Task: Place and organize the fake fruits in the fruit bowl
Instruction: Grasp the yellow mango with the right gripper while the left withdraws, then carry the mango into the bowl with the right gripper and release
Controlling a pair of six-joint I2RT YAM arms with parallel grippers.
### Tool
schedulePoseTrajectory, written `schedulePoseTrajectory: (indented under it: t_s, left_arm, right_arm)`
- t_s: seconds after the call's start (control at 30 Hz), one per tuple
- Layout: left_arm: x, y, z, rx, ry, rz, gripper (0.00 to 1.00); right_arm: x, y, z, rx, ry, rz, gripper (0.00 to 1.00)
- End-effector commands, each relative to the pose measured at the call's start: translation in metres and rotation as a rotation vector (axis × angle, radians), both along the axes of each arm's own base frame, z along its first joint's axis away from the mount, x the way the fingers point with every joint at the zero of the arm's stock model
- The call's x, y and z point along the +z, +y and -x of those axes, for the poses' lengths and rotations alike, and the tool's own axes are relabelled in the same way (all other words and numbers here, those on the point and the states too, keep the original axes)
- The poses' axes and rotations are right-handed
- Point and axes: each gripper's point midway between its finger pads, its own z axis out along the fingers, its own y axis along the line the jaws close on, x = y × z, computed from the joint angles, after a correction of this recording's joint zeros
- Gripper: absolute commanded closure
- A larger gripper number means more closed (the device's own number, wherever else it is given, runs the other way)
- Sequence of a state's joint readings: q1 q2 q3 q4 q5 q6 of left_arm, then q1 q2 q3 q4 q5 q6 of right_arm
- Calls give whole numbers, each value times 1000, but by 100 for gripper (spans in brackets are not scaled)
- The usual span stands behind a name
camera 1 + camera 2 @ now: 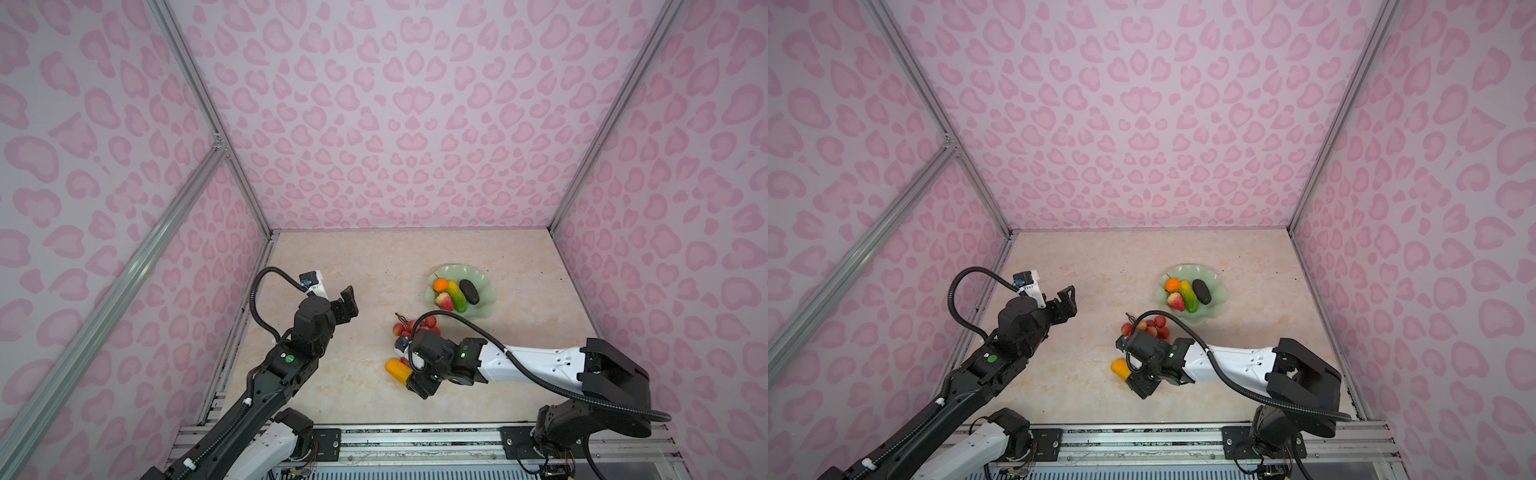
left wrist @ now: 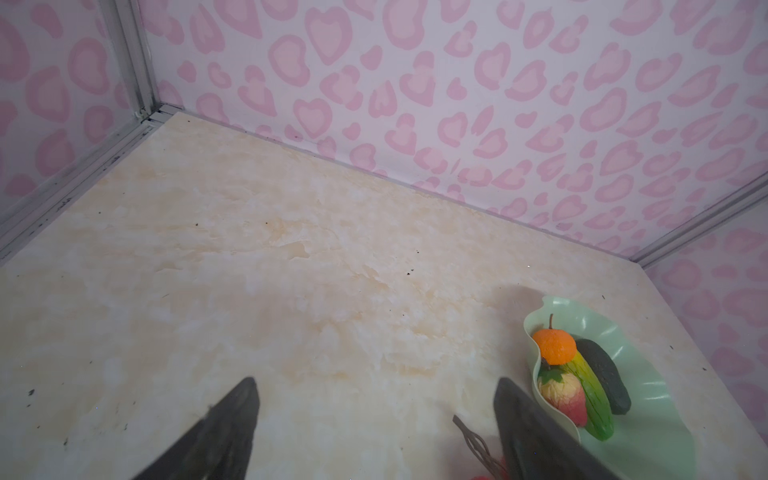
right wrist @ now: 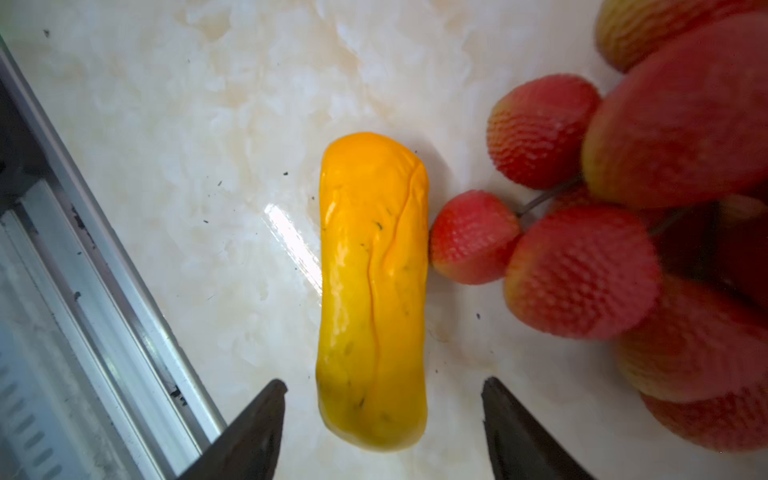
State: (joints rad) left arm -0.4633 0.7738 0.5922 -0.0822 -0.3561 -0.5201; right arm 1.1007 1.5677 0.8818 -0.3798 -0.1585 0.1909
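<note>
**Four in the bowl, two out on the bench**

The fruit bowl (image 1: pixel 484 306) sits toward the back right of the bench (image 1: pixel 353 399). It holds the small orange (image 1: pixel 440 284), the yellow-green oblong (image 1: pixel 458 298), the black bumpy oval (image 1: pixel 469 291) and the strawberry-like fruit (image 1: pixel 444 301), all packed tight and touching. The orange is at the far end, and the oval and the strawberry one lie on either side of the green oblong.

The red bunch (image 1: pixel 1156 324) lies on the bench just in front of the bowl, partly hidden behind the right arm (image 1: pixel 540 361) in both top views. The yellow-orange oblong (image 3: pixel 372 291) lies flat on the bench just beside it; in the right wrist view one berry sits right up against its long side.

The right tool (image 3: pixel 384 382) is down low over that oblong; its jaws are spread with one end of the fruit between them. Bare bench shows on both sides, so it's pinching nothing.

The left tool (image 2: pixel 375 384) hangs above the bench over on the left, well apart from every fruit; its jaws are spread wide with only bench between them (the bowl just peeks past one finger in its wrist view).
</note>
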Motion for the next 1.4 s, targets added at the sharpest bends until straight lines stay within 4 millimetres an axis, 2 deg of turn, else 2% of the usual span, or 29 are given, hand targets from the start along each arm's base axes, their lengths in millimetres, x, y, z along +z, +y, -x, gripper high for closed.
schedulePoseTrajectory:
  t_s: [0.0,0.23,0.43,0.53,0.67,0.77,0.87,0.93,1.03,1.1,1.23,1.37]
  left_arm:
    - [1,15,8,62,-26,44,10]
    - [-9,30,24,100,-25,60,9]
    - [-20,33,28,111,-2,64,9]
    - [-23,33,29,113,2,64,8]
    - [-20,34,29,117,-2,62,8]
    - [-17,33,28,114,-8,64,8]
    - [-18,31,26,107,-2,65,8]
    - [-20,29,25,100,7,70,8]
    - [-24,27,24,94,21,78,8]
    - [-27,25,24,90,31,77,8]
    - [-28,23,22,81,38,77,8]
    - [-31,19,20,69,55,77,8]
  right_arm:
    - [-14,-1,3,23,24,58,25]
    - [-31,7,5,50,67,110,38]
    - [-29,12,4,64,54,120,64]
    - [-13,18,-1,58,25,78,76]
    - [28,26,-14,28,-17,-22,80]
    - [64,23,-33,-31,-37,-117,81]
    - [93,1,-66,-152,-74,-185,81]
    - [103,-27,-97,-279,-96,-205,81]
    - [106,-74,-139,-472,-126,-214,81]
    - [102,-101,-158,-566,-136,-211,80]
    - [79,-147,-188,-703,-150,-147,79]
    - [60,-169,-210,-790,-151,-140,79]
